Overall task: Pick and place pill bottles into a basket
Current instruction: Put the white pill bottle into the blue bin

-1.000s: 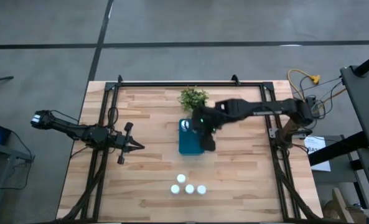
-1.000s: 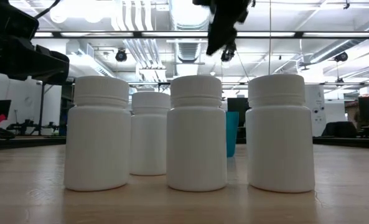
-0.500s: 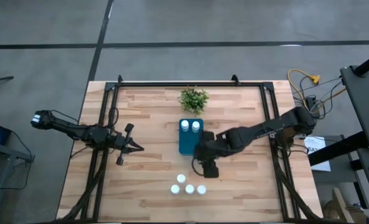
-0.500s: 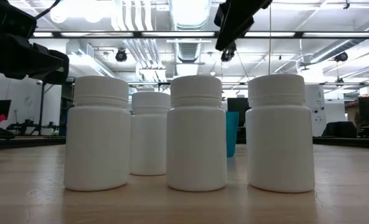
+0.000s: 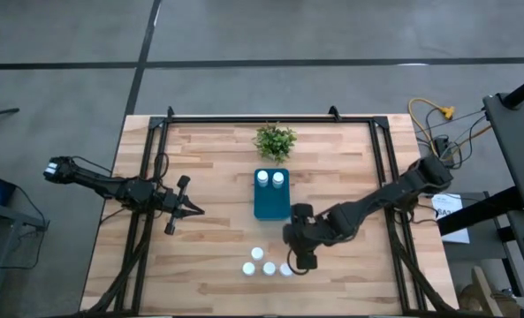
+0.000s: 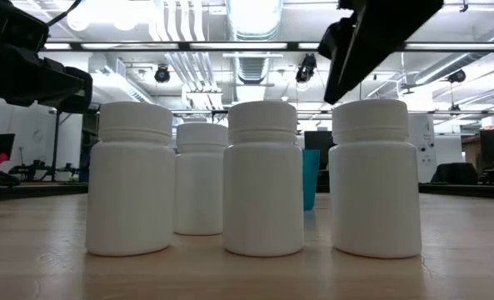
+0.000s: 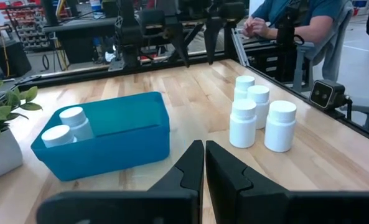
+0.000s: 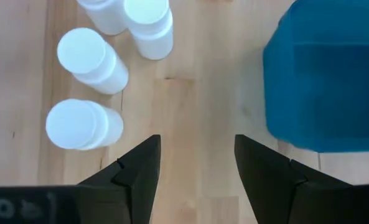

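Four white pill bottles (image 5: 267, 264) stand in a cluster on the table near its front edge, also seen in the right wrist view (image 8: 88, 59) and the low view (image 6: 263, 175). Two more pill bottles (image 5: 270, 178) stand in the teal basket (image 5: 272, 205) at the table's middle. My right gripper (image 5: 304, 260) hangs open just right of the cluster and above the table, fingers slanting down with nothing between them (image 8: 196, 155). At the table's left side, my left gripper (image 5: 191, 209) is shut and empty (image 7: 204, 168).
A small green plant (image 5: 275, 140) in a white pot stands behind the basket toward the far edge. Black frame rails (image 5: 147, 221) run along the table's left and right sides. Bare wood lies between the basket and the cluster. A person sits beyond the table (image 7: 296, 15).
My right gripper has swung from above the basket toward the table's near edge and come down, ending beside the rightmost standing bottle, its fingers still apart. The two bottles in the basket, partly hidden before, now show fully. The standing bottles have not moved.
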You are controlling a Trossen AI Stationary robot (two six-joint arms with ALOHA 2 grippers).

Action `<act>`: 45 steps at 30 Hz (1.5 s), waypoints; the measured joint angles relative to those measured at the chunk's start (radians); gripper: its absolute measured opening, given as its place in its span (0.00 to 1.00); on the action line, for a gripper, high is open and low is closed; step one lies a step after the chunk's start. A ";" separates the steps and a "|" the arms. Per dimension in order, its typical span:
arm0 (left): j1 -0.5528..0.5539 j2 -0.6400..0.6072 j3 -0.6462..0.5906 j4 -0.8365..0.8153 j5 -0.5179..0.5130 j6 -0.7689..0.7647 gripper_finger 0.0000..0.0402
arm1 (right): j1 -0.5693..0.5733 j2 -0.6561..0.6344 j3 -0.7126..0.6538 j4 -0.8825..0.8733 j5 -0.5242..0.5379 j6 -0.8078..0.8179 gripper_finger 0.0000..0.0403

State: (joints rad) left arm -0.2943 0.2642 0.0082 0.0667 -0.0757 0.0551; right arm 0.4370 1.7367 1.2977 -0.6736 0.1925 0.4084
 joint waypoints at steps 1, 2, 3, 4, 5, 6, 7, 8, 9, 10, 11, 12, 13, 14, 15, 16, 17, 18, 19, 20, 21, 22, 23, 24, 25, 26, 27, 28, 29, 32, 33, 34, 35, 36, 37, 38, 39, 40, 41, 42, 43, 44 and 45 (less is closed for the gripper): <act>0.000 0.000 0.000 0.000 0.000 0.000 0.00 | 0.009 0.000 -0.005 0.006 0.018 0.010 0.48; 0.000 0.000 0.000 0.000 0.000 0.000 0.00 | 0.019 0.000 -0.006 0.008 0.039 0.019 0.48; 0.000 0.000 0.000 0.000 0.000 0.000 0.00 | 0.032 -0.001 -0.009 0.008 0.070 0.031 0.48; 0.000 0.002 0.000 0.000 0.000 0.000 0.00 | 0.046 -0.002 -0.013 0.007 0.108 0.039 0.48; 0.000 0.002 0.000 -0.001 0.000 0.000 0.00 | 0.062 -0.005 -0.017 0.005 0.149 0.046 0.47; 0.000 0.002 0.000 -0.001 0.000 0.000 0.00 | 0.075 -0.008 -0.023 0.007 0.190 0.054 0.46; 0.000 0.002 0.000 0.000 0.000 0.000 0.00 | 0.089 -0.012 -0.030 0.004 0.234 0.061 0.44; 0.000 0.002 0.000 0.000 0.000 0.000 0.00 | 0.101 -0.018 -0.038 0.004 0.270 0.069 0.42; 0.000 0.002 0.000 0.000 0.000 0.001 0.00 | 0.113 -0.026 -0.049 0.004 0.302 0.080 0.40; 0.000 0.002 0.000 0.000 0.000 0.001 0.00 | 0.124 -0.035 -0.062 0.004 0.335 0.096 0.37; 0.000 0.001 0.000 0.001 0.000 0.001 0.00 | 0.135 -0.048 -0.076 0.005 0.369 0.113 0.34; 0.000 0.002 0.000 0.002 0.000 0.002 0.00 | 0.144 -0.064 -0.093 0.008 0.400 0.125 0.31; 0.000 0.002 0.000 0.003 0.000 0.002 0.00 | 0.153 -0.081 -0.111 0.010 0.431 0.136 0.27; 0.000 0.002 0.000 0.004 -0.001 0.003 0.00 | 0.157 -0.101 -0.131 0.021 0.457 0.144 0.23; 0.000 0.001 0.000 0.004 -0.001 0.003 0.00 | 0.160 -0.126 -0.158 0.043 0.477 0.151 0.20; 0.000 -0.001 0.000 0.004 -0.003 0.003 0.00 | 0.161 -0.155 -0.187 0.074 0.485 0.154 0.16; 0.000 -0.001 0.000 0.005 -0.004 0.003 0.00 | 0.159 -0.186 -0.220 0.117 0.488 0.147 0.13; 0.000 -0.001 0.000 0.006 -0.004 0.003 0.00 | 0.155 -0.220 -0.256 0.175 0.484 0.123 0.10; 0.000 -0.002 0.000 0.006 -0.004 0.003 0.00 | 0.149 -0.255 -0.292 0.241 0.462 0.083 0.07; 0.000 -0.003 0.000 0.009 -0.005 0.003 0.00 | 0.141 -0.292 -0.332 0.317 0.428 0.036 0.04; 0.000 -0.004 0.000 0.012 -0.005 0.004 0.00 | 0.130 -0.328 -0.370 0.395 0.387 -0.015 0.03; 0.000 -0.005 0.000 0.011 -0.008 0.005 0.00 | 0.116 -0.365 -0.407 0.466 0.344 -0.059 0.03; 0.000 -0.005 0.000 0.012 -0.007 0.007 0.00 | 0.101 -0.400 -0.441 0.527 0.306 -0.092 0.02; 0.000 -0.005 0.000 0.012 -0.008 0.007 0.00 | 0.084 -0.437 -0.472 0.571 0.270 -0.119 0.02; 0.000 -0.005 0.000 0.012 -0.008 0.007 0.00 | 0.067 -0.470 -0.502 0.602 0.243 -0.137 0.02; 0.000 -0.005 0.000 0.012 -0.008 0.006 0.00 | 0.053 -0.499 -0.529 0.624 0.224 -0.150 0.02; 0.000 -0.004 0.000 0.012 -0.008 0.006 0.00 | 0.042 -0.528 -0.557 0.631 0.207 -0.162 0.02; 0.000 -0.002 0.000 0.012 -0.008 0.005 0.00 | 0.034 -0.555 -0.584 0.634 0.202 -0.176 0.02; 0.000 0.000 0.000 0.012 -0.008 0.005 0.00 | 0.030 -0.581 -0.611 0.646 0.198 -0.188 0.02; 0.000 0.002 0.000 0.012 -0.008 0.007 0.00 | 0.029 -0.665 -0.703 0.750 0.169 -0.253 0.02; 0.000 0.002 0.000 0.012 -0.008 0.007 0.00 | 0.028 -0.696 -0.736 0.798 0.163 -0.267 0.02; 0.000 0.002 0.000 0.012 -0.008 0.007 0.00 | 0.027 -0.722 -0.770 0.844 0.153 -0.277 0.02; 0.000 0.002 0.000 0.015 -0.008 0.007 0.00 | 0.024 -0.749 -0.801 0.883 0.144 -0.285 0.02; 0.000 0.002 0.000 0.024 -0.008 0.008 0.00 | 0.023 -0.773 -0.830 0.917 0.143 -0.285 0.02; 0.000 0.002 0.000 0.036 -0.007 0.008 0.00 | 0.020 -0.794 -0.854 0.941 0.142 -0.284 0.02; 0.000 0.001 0.000 0.047 -0.008 0.009 0.00 | 0.019 -0.814 -0.873 0.951 0.139 -0.283 0.02; 0.000 0.001 0.000 0.056 -0.007 0.011 0.00 | 0.019 -0.831 -0.888 0.950 0.138 -0.282 0.02; 0.000 0.001 0.000 0.070 -0.007 0.012 0.00 | 0.019 -0.847 -0.902 0.947 0.138 -0.282 0.02; 0.000 0.001 0.000 0.083 -0.006 0.013 0.00 | 0.020 -0.861 -0.917 0.946 0.135 -0.282 0.02; 0.000 0.001 0.000 0.097 -0.004 0.019 0.00 | 0.020 -0.876 -0.933 0.946 0.135 -0.284 0.02; 0.000 0.002 0.000 0.106 -0.003 0.030 0.00 | 0.020 -0.893 -0.952 0.947 0.135 -0.285 0.02; 0.000 0.003 0.000 0.111 -0.002 0.033 0.00 | 0.020 -0.910 -0.971 0.956 0.137 -0.283 0.02; 0.000 0.005 0.000 0.113 0.000 0.034 0.00 | 0.019 -0.927 -0.993 0.976 0.141 -0.281 0.02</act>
State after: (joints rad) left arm -0.2943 0.2689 0.0082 0.1799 -0.0762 0.0890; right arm 0.4560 0.8099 0.3044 0.3025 0.3332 0.1272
